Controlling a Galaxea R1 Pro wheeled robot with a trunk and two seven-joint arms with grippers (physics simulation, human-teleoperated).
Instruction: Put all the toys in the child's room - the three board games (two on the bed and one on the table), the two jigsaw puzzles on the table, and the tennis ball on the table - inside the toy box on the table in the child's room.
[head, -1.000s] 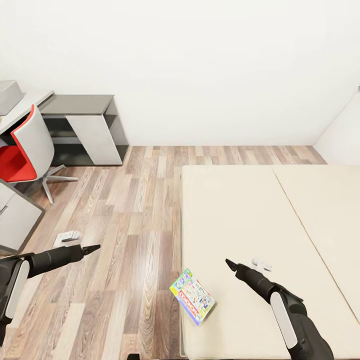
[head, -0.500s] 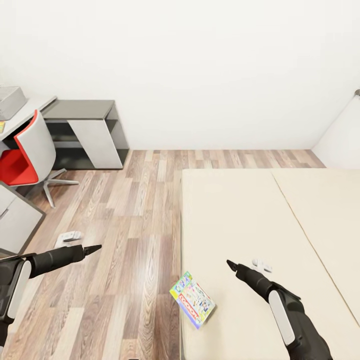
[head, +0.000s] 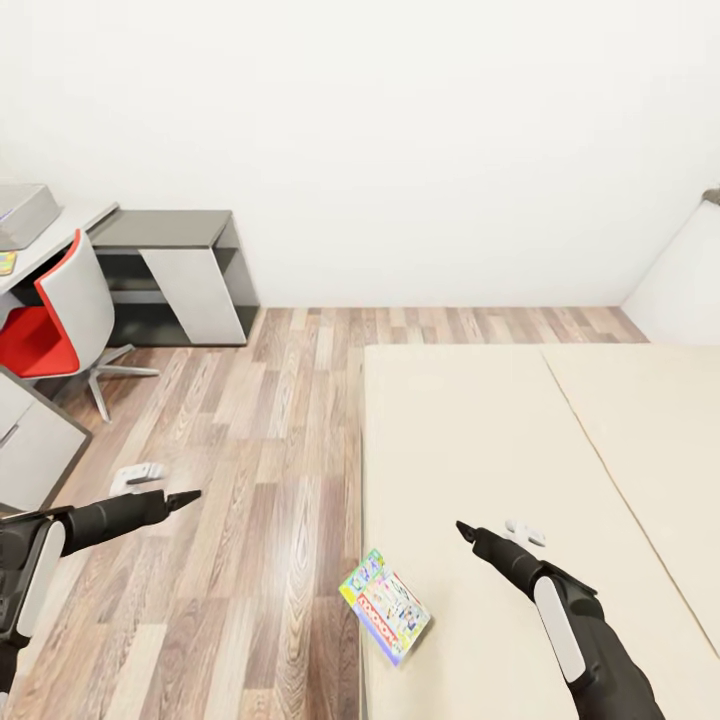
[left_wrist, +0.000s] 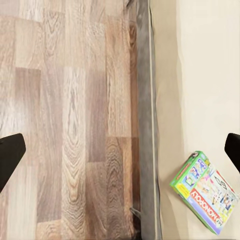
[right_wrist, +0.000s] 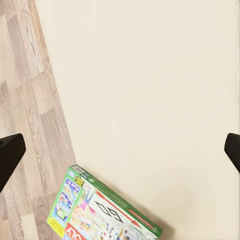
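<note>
A green-white-red board game (head: 385, 605) lies flat on the beige bed (head: 520, 430), at its near left edge. It also shows in the left wrist view (left_wrist: 207, 192) and the right wrist view (right_wrist: 102, 210). My left gripper (head: 185, 497) hangs over the wood floor left of the bed, open and empty (left_wrist: 120, 155). My right gripper (head: 462, 528) hovers above the mattress just right of the game, open and empty (right_wrist: 120, 152). At the far left stands the table (head: 70, 222) with the grey toy box (head: 20, 212) and a colourful flat piece (head: 6, 262) at the view's edge.
A lower dark-grey-topped desk (head: 170, 228) stands against the back wall. A red and grey swivel chair (head: 60, 310) sits by the table. A small white part of each arm shows by its gripper. A grey cabinet (head: 25, 440) is at the left.
The whole view has shifted a little, so the desks and the game sit slightly lower in the picture. Both arms hold the same pose, grippers still open.
</note>
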